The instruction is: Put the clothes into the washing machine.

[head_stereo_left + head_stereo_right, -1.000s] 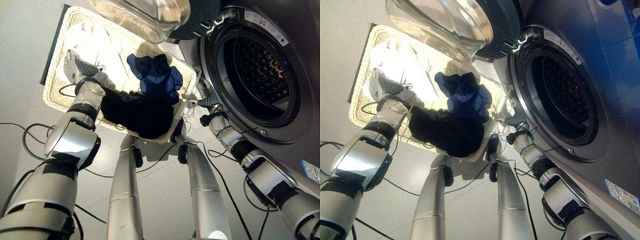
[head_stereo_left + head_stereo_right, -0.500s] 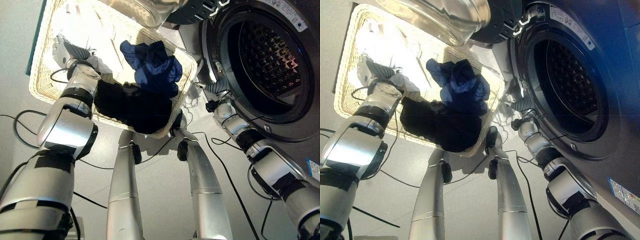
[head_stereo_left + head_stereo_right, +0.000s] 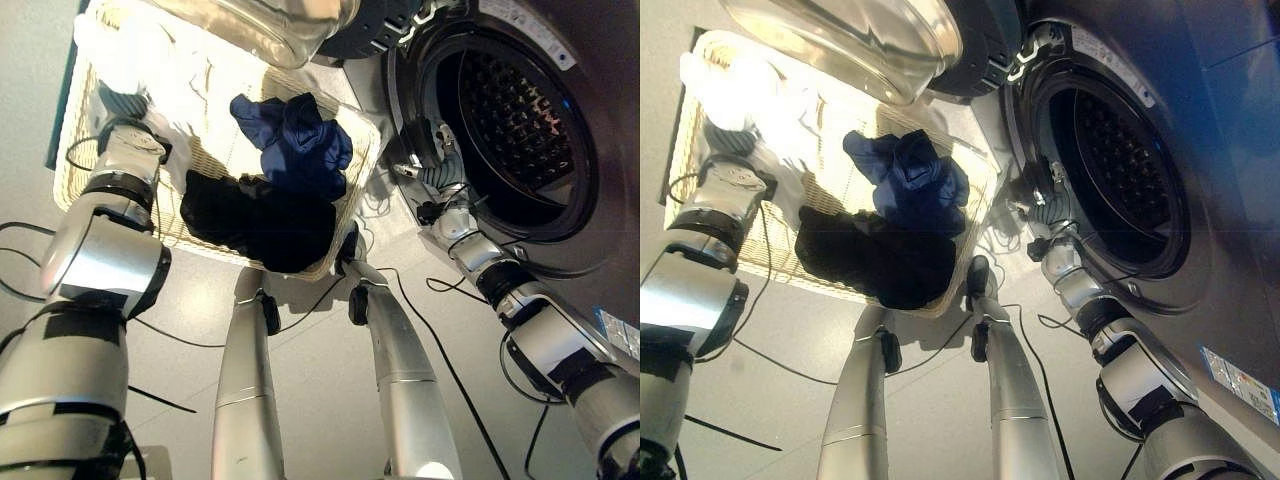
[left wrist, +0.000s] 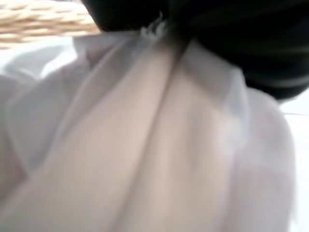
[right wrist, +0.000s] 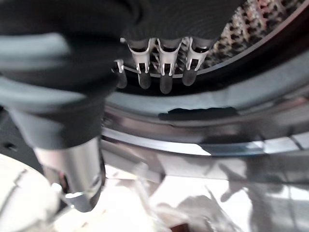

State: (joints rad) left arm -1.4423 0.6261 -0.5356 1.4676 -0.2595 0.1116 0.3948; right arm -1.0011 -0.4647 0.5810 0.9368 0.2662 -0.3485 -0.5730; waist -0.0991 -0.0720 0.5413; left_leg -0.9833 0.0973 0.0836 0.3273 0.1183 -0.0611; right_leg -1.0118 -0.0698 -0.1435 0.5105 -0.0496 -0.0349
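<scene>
While the left hand lies buried in white clothes, grip unreadable, the right hand hangs open.

Both eye views look steeply down from the head at the floor, sharing one scene from slightly offset spots: the wicker basket in the upper left of the frame, the open washing machine with its drum at upper right, its glass door along the top edge. The left wrist view sits very close against white cloth, with basket weave at its upper left. The right wrist view looks along its own fingers from very near, facing the machine's door rim and drum holes.
</scene>
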